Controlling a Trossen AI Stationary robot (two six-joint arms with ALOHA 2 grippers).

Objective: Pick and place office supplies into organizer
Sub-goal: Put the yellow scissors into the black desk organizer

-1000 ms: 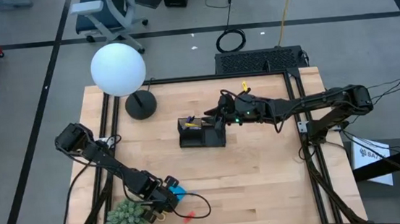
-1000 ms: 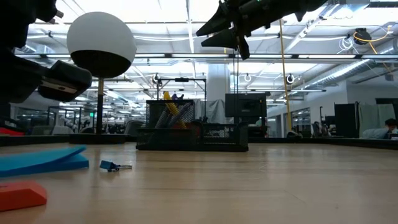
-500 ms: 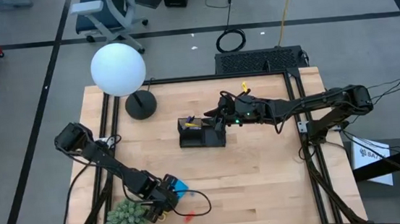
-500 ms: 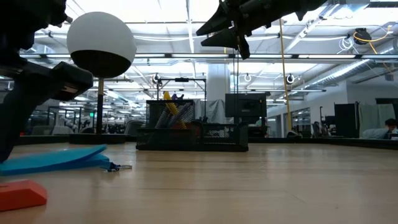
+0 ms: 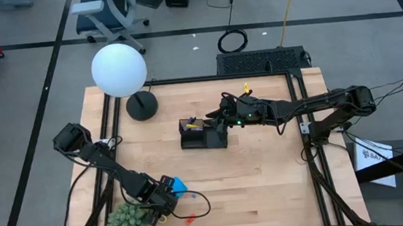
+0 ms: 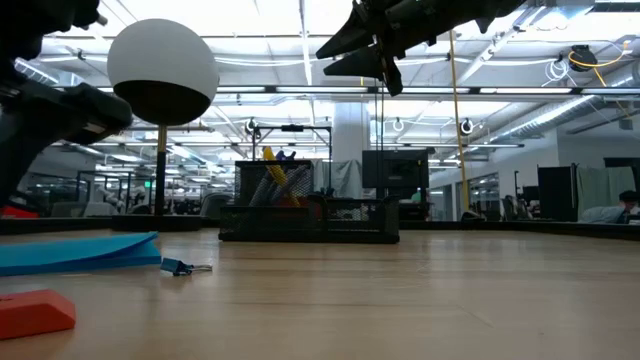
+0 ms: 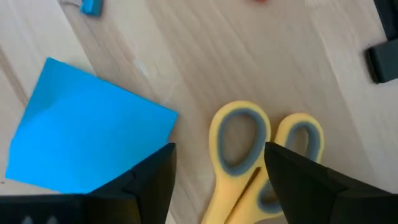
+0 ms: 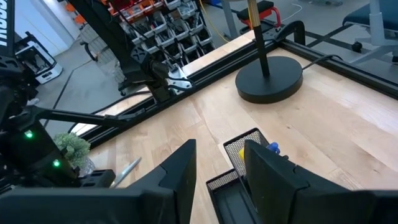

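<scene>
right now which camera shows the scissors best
The left wrist view: the yellow scissors lie between the left gripper's open fingers, one handle loop clear and the other partly covered, beside the blue note pad. In the high view the arm hides most of them. The low and right wrist views don't show them.

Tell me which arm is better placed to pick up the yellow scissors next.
The left. Its gripper hovers open right over the scissors, beside the blue note pad. The right gripper hangs over the organizer, far away.
</scene>
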